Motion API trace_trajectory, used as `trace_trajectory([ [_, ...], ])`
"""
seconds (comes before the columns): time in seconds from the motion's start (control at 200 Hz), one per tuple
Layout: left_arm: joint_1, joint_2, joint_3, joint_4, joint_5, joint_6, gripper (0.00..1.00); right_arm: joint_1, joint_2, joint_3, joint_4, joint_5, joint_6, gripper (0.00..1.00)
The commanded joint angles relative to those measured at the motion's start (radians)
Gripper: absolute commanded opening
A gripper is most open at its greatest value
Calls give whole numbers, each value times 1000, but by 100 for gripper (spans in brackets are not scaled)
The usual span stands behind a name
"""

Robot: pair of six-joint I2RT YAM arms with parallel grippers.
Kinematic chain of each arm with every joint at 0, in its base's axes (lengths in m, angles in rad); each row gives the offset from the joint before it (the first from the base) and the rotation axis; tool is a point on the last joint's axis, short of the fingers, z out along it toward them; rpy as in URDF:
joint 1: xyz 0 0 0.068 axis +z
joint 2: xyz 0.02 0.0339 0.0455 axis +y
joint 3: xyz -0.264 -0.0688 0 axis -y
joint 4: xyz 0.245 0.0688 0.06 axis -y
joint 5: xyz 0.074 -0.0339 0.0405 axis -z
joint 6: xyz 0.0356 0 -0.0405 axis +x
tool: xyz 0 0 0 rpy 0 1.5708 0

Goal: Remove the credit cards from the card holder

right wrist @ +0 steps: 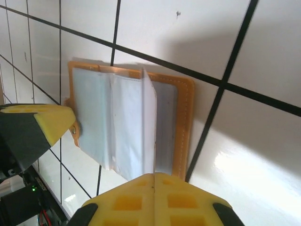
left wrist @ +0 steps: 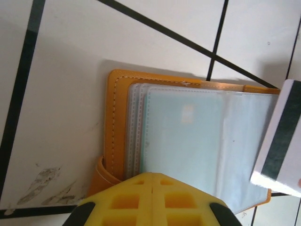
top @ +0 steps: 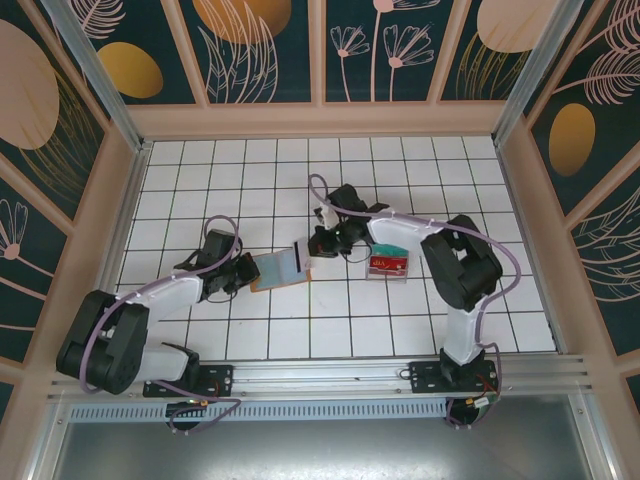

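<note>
The right jaws were clamped on a credit card. On my right wrist feed I saw it edge-on, a thin white line running up from between them. The left wrist camera showed the same card face-on, pale with a dark magnetic stripe. It was tilted over the right end of the card holder, with its visible corner outside the clear pockets.

The left jaws were nearly together, most likely with the card holder's edge between them. Their tips were down at the left end of the card holder, close by the small tab on its edge.

From the overhead camera, the card holder lay open and flat on the white tiled desk. Its orange border framed the clear pockets, which faced up. It sat between the two sets of jaws near the middle of the desk, with the held card at its right end.

Further right, just beyond the right jaws and apart from the holder, a clear box with red contents rested on the desk beside the right arm.
</note>
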Motion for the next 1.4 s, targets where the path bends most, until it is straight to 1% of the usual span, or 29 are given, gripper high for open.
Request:
trace_trajectory([
  [0.0, 3, -39, 42, -9, 20, 21, 6, -9, -65, 64, -183, 146, -139, 0],
  [0.065, 4, -57, 48, 4, 15, 22, 15, -9, -93, 94, -247, 229, -194, 0],
  [0.1, 4, -66, 51, 14, 13, 23, 22, -8, -110, 112, -276, 275, -223, 0],
  [0.115, 4, -70, 51, 20, 12, 25, 27, -9, -118, 115, -288, 295, -235, 0],
  [0.145, 3, -77, 53, 30, 11, 25, 40, -7, -133, 124, -308, 340, -257, 0],
  [0.16, 3, -81, 53, 36, 9, 26, 43, -6, -140, 128, -317, 367, -268, 0],
  [0.215, 4, -93, 56, 53, 5, 28, 49, -1, -174, 134, -335, 475, -309, 0],
  [0.27, 3, -101, 60, 71, 1, 33, 54, 4, -206, 134, -347, 552, -365, 0],
  [0.295, 4, -104, 63, 79, -1, 34, 59, 5, -221, 135, -351, 581, -390, 0],
  [0.335, 4, -106, 66, 89, -2, 38, 70, 7, -243, 131, -357, 623, -433, 0],
  [0.37, 4, -109, 71, 99, -5, 41, 84, 8, -260, 127, -364, 641, -488, 0],
  [0.405, 4, -110, 75, 106, -9, 43, 93, 13, -278, 117, -367, 667, -545, 0],
  [0.445, 4, -112, 77, 114, -14, 46, 98, 23, -299, 100, -369, 717, -617, 0],
  [0.505, 4, -116, 79, 128, -20, 52, 99, 41, -334, 68, -359, 788, -709, 0],
  [0.631, 4, -113, 81, 146, -26, 60, 98, 53, -397, 0, -364, 826, -869, 0],
  [0.801, 4, -86, 84, 154, -23, 65, 99, 78, -423, -87, -365, 959, -1017, 0],
  [1.026, 4, -80, 84, 151, -24, 68, 98, 79, -447, -156, -356, 967, -1072, 0],
  [1.166, 5, -73, 82, 153, -21, 66, 98, 76, -449, -210, -310, 989, -1098, 0],
  [1.396, 4, -82, 76, 146, -16, 63, 98, 63, -442, -230, -280, 1024, -1130, 0],
])
